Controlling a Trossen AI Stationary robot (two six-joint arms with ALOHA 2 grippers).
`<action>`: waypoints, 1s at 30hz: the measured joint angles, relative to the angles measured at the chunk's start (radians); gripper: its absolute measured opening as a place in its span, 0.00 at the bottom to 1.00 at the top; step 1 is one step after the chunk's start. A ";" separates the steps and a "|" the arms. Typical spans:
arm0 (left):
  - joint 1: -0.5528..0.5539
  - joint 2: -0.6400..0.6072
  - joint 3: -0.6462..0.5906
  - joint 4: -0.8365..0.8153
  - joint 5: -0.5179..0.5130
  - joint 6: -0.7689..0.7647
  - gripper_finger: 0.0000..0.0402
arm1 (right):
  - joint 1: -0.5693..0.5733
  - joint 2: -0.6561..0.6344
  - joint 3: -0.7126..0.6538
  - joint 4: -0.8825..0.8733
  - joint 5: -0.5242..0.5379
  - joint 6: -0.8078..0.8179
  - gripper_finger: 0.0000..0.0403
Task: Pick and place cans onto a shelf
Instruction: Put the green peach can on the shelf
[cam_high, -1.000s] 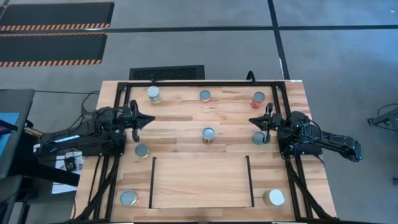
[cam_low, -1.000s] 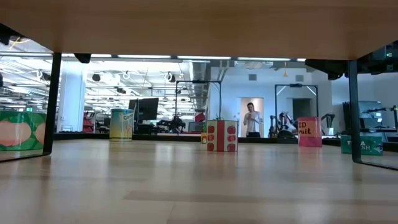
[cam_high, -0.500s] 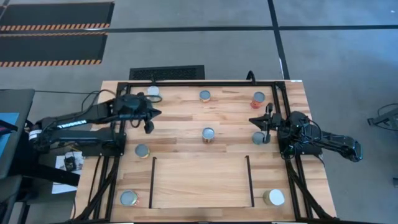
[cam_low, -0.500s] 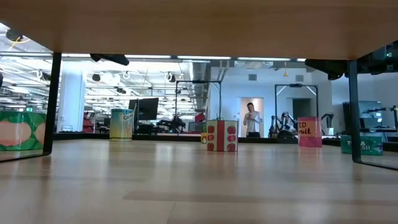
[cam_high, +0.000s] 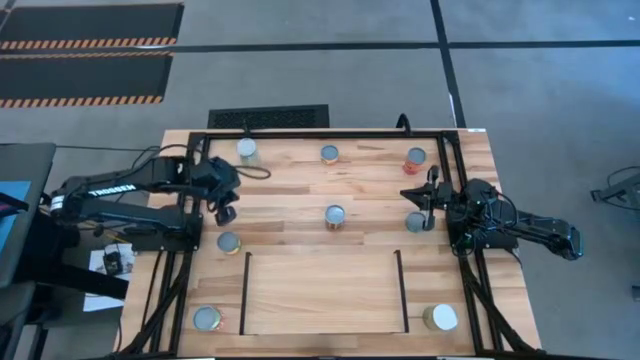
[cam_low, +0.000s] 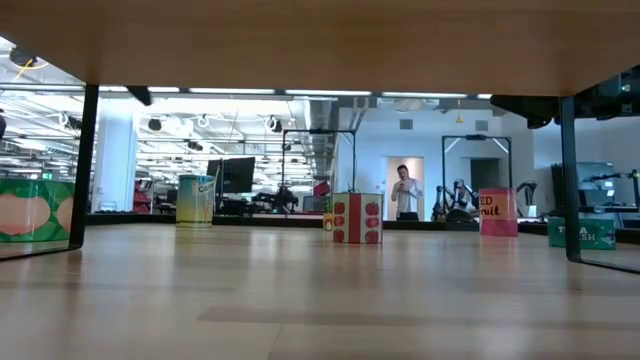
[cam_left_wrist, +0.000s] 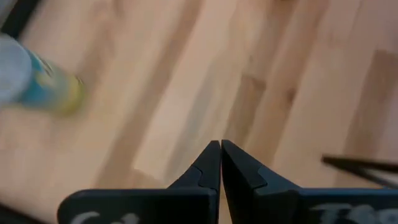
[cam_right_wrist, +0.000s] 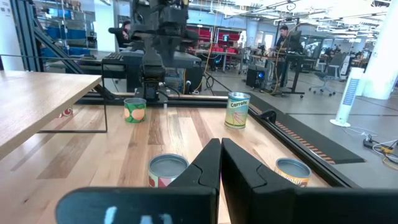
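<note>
In my left wrist view one can is blurred and cut by the edge. In the low view, the shelf hides most of my arms.

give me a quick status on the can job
Left gripper shut, empty, above a can near the table's left side. Right gripper shut, parked beside another. Shelf bare. Nothing in the way.

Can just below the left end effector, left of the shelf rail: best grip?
That can stands upright with its round top showing and bare table around it. Probably best: the left end effector, now shut, opens, descends from above and closes across the cylindrical side wall just under the rim. The right end effector waits by another can.
</note>
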 joint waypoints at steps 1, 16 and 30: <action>-0.026 0.000 0.000 -0.024 -0.001 -0.032 0.00 | 0.000 0.000 0.000 0.000 0.000 0.000 0.09; -0.538 0.003 -0.046 -0.077 -0.133 -0.539 0.00 | 0.000 0.000 0.000 0.000 0.000 0.000 0.09; -0.897 0.187 -0.046 -0.163 -0.252 -0.724 0.00 | 0.000 0.000 0.000 0.000 0.000 0.000 0.09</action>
